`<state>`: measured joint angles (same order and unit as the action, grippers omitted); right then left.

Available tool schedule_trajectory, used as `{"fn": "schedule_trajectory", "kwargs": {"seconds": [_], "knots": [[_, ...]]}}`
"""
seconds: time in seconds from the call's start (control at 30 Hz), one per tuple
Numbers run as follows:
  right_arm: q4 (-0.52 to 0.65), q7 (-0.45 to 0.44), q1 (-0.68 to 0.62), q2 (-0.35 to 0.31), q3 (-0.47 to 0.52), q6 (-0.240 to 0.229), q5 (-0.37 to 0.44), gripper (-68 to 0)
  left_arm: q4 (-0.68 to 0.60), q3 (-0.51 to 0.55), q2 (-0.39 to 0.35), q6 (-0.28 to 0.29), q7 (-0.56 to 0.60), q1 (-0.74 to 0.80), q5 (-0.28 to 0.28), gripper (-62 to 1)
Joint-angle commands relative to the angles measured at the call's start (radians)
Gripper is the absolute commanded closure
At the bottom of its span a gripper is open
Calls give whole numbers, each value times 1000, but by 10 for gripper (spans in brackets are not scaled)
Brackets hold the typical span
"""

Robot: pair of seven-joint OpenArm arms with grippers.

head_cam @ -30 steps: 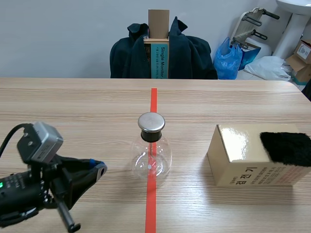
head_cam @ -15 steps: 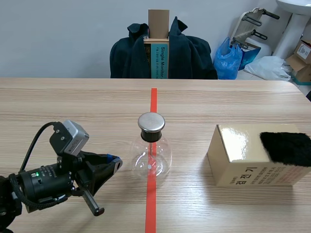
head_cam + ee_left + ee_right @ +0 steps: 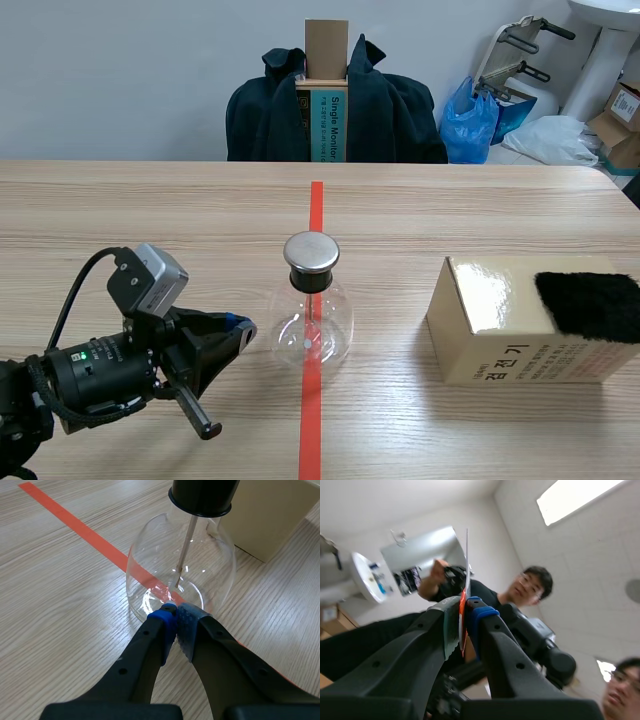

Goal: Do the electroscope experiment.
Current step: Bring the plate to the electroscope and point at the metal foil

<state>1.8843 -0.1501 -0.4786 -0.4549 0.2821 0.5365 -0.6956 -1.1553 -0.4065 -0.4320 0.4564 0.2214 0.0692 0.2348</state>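
The left gripper [image 3: 175, 611] is seen with its blue-padded fingers pressed together and nothing held between them. Its tips are right at the lower wall of the flask [image 3: 150, 565]; whether contact is made cannot be told. The flask is closed by a black stopper [image 3: 201, 495], from which a thin rod [image 3: 186, 545] hangs inside. A tape line [image 3: 85, 530] is laid on the table [image 3: 55, 610] beneath the flask, and a box [image 3: 265, 515] is set just beyond it.

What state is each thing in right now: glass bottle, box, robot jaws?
Round clear glass flask with metal cap: upright, stoppered, on the tape line.
Tan cardboard box: closed, on the table.
Black furry cloth: lying on the box.
Left gripper: jaws shut, empty, tips at the flask's base.
Right gripper: jaws shut on a thin flat strip, pointing upward.
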Motion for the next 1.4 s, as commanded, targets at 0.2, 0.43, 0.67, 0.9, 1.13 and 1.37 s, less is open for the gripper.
{"fn": "schedule_trajectory", "kwargs": {"seconds": [0.2, 0.43, 0.67, 0.9, 1.13, 1.37], "knots": [[-36, -87, 107, 97, -254, -67, -126, -7, -17, 1, 5, 1, 19, -6, 7, -23], [-90, -128, 130, 142, -442, -122, -214, -7, -17, 1, 5, 1, 18, -6, 7, -23], [-206, -149, 132, 151, -552, -123, -298, -7, -17, 1, 5, 1, 18, -6, 7, -23], [-304, -156, 132, 150, -573, -122, -346, -7, -17, 1, 5, 1, 18, -6, 7, -23], [-330, -156, 132, 150, -573, -122, -382, -7, -17, 1, 5, 1, 18, -6, 7, -23], [-333, -175, 132, 150, -573, -123, -429, -7, -17, 1, 5, 1, 18, -6, 7, -23]]}}
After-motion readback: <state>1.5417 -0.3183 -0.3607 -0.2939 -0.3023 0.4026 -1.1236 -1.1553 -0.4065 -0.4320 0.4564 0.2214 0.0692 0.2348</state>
